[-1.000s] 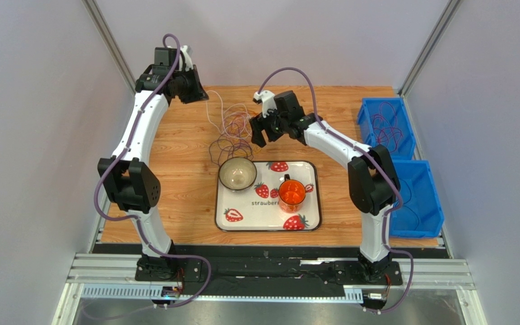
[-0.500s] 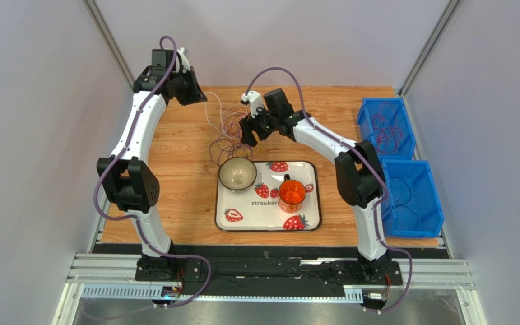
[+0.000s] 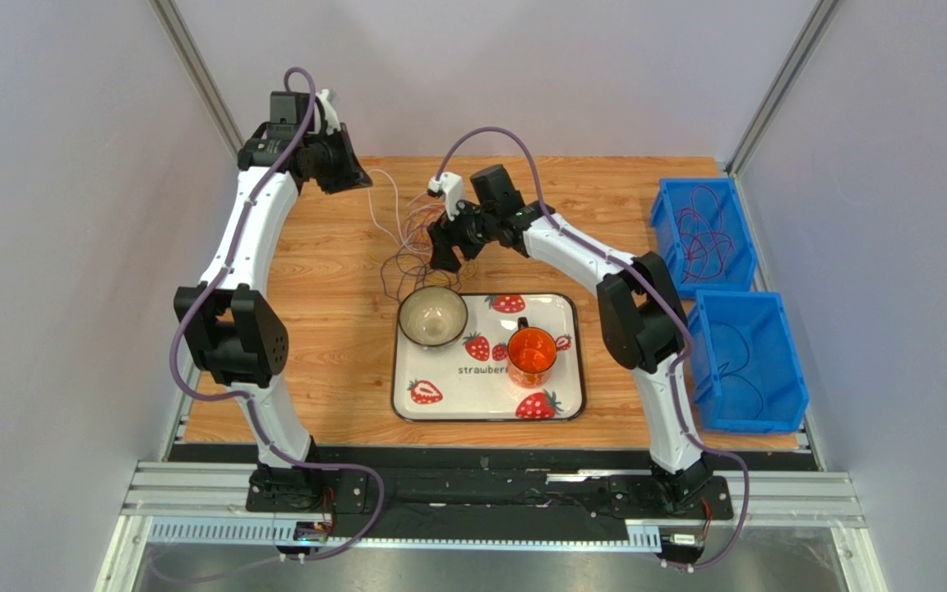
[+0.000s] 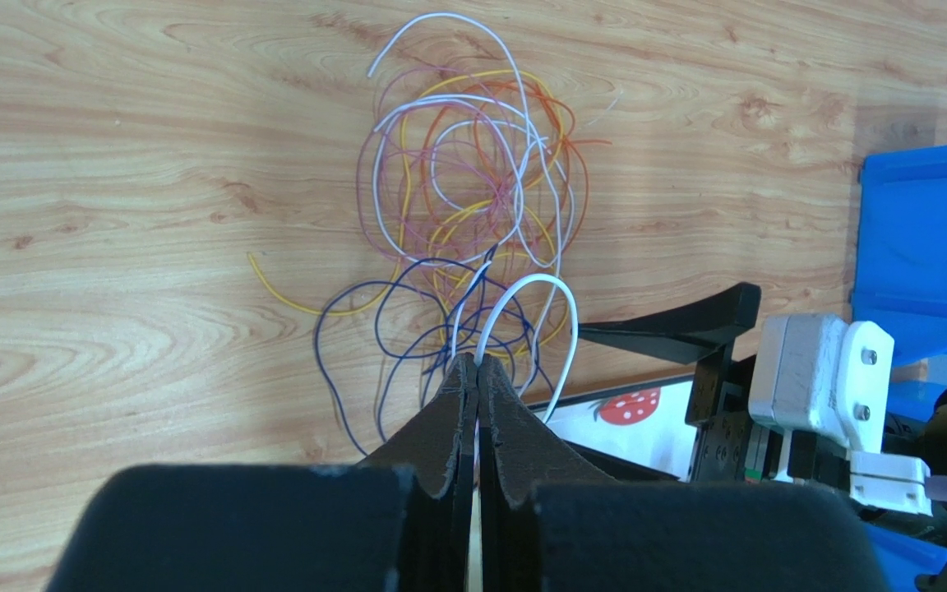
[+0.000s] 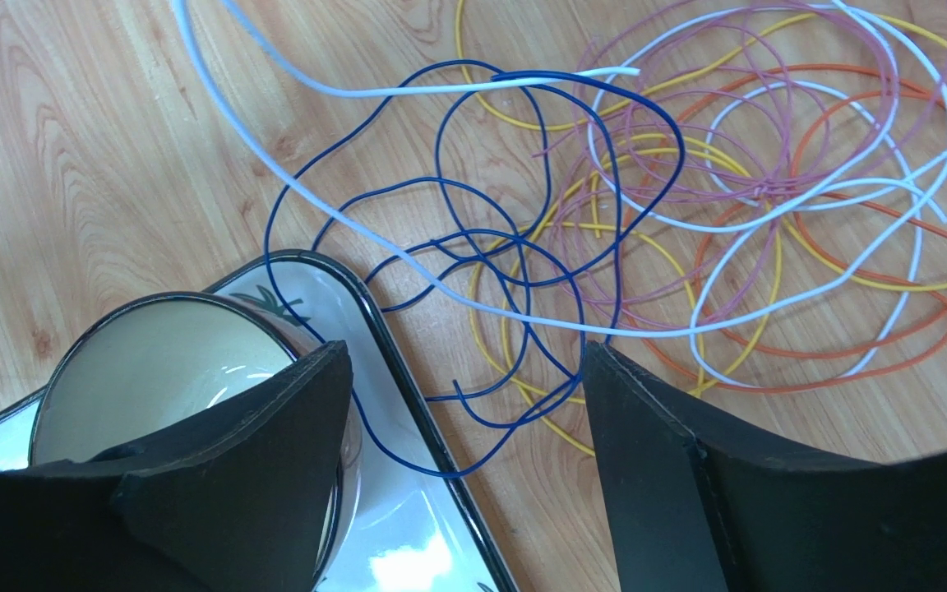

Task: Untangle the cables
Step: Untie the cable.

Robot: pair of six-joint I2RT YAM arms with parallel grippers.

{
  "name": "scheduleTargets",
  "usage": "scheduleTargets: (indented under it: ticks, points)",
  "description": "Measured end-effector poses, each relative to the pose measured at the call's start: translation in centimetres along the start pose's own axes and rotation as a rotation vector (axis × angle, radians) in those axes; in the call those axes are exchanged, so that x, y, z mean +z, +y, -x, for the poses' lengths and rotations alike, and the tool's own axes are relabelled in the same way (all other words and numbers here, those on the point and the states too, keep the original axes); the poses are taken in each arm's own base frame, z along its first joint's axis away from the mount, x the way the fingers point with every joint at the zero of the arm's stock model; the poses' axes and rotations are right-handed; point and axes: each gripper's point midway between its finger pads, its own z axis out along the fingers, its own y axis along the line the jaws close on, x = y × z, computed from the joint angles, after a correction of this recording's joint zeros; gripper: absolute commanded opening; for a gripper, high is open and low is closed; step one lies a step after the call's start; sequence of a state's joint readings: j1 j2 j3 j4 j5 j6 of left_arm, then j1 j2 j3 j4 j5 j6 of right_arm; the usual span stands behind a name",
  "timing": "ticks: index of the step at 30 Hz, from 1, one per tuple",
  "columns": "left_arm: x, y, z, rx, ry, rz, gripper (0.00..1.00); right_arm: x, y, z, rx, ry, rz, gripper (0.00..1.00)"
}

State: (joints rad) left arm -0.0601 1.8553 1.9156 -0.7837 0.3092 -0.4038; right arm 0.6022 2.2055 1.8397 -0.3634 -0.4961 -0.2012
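The cables [image 3: 412, 242] lie in a loose tangle on the wooden table behind the bowl: white, dark blue, yellow, orange and pink loops [image 4: 479, 185]. My left gripper [image 4: 477, 364] is raised at the back left [image 3: 349, 173], shut on a white cable [image 4: 528, 290] that runs from its tips down into the tangle. Over the tangle's near edge hovers my right gripper [image 3: 442, 253], open. Between its fingers [image 5: 466, 352] show dark blue and yellow loops [image 5: 503, 296] and the tray's corner; nothing is gripped.
A strawberry-print tray [image 3: 491, 401] holds a cream bowl [image 3: 432, 317] and an orange cup [image 3: 532, 352]; a blue loop hangs over the tray's rim [image 5: 404, 370] by the bowl [image 5: 157, 382]. Two blue bins [image 3: 703, 234] [image 3: 744, 364] at the right edge hold sorted cables.
My right arm has swung left, bringing its open gripper over the tangle's near edge. The left gripper has barely moved, still shut on the white cable.
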Motion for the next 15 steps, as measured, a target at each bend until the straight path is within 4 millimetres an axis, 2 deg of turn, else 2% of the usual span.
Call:
scheduleTargets:
  ticks: [6, 12, 15]
  points:
    - [0.0, 0.5, 0.0, -0.011, 0.001, 0.005, 0.0, 0.2, 0.5, 0.1, -0.018, -0.004, 0.025, 0.73]
    - [0.0, 0.8, 0.0, -0.016, 0.003, 0.007, 0.0, 1.7, -0.3, 0.5, -0.028, -0.014, 0.024, 0.73]
    - [0.0, 0.8, 0.0, -0.017, 0.002, 0.004, 0.0, 2.3, -0.5, -0.1, -0.023, -0.003, 0.026, 0.73]
